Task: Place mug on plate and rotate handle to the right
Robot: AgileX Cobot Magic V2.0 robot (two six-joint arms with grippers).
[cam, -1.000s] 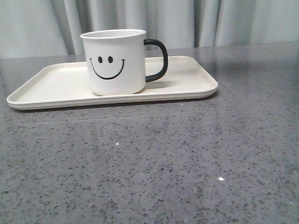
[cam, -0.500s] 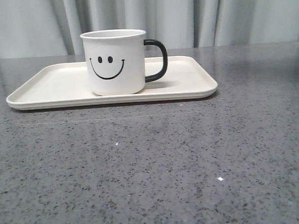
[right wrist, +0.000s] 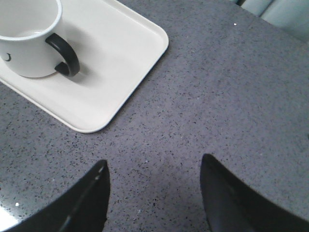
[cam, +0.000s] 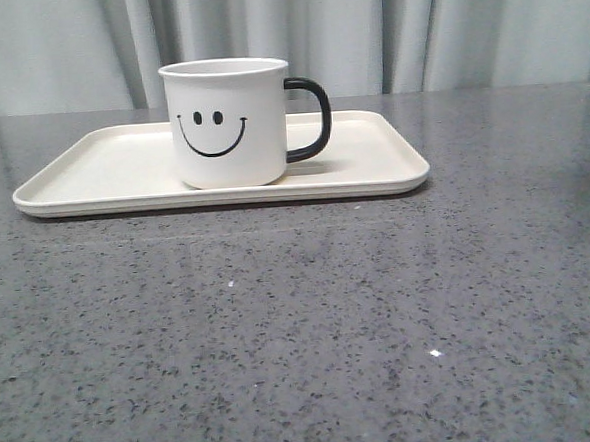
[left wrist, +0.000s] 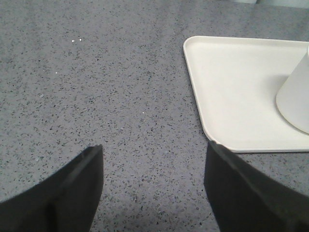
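The white mug (cam: pixel 227 123) with a black smiley face stands upright on the cream plate (cam: pixel 92 178). Its black handle (cam: pixel 311 118) points to the right. The mug also shows in the right wrist view (right wrist: pixel 26 38) with its handle (right wrist: pixel 65 55), and its edge shows in the left wrist view (left wrist: pixel 295 99) on the plate (left wrist: pixel 231 92). My left gripper (left wrist: pixel 154 159) is open and empty over the table, left of the plate. My right gripper (right wrist: pixel 154 169) is open and empty over the table, off the plate's (right wrist: pixel 120 63) right end. Only my right gripper's fingertips show at the right edge of the front view.
The grey speckled tabletop (cam: pixel 302 331) stretches in front of the plate. Pale curtains (cam: pixel 413 23) hang behind the table's far edge.
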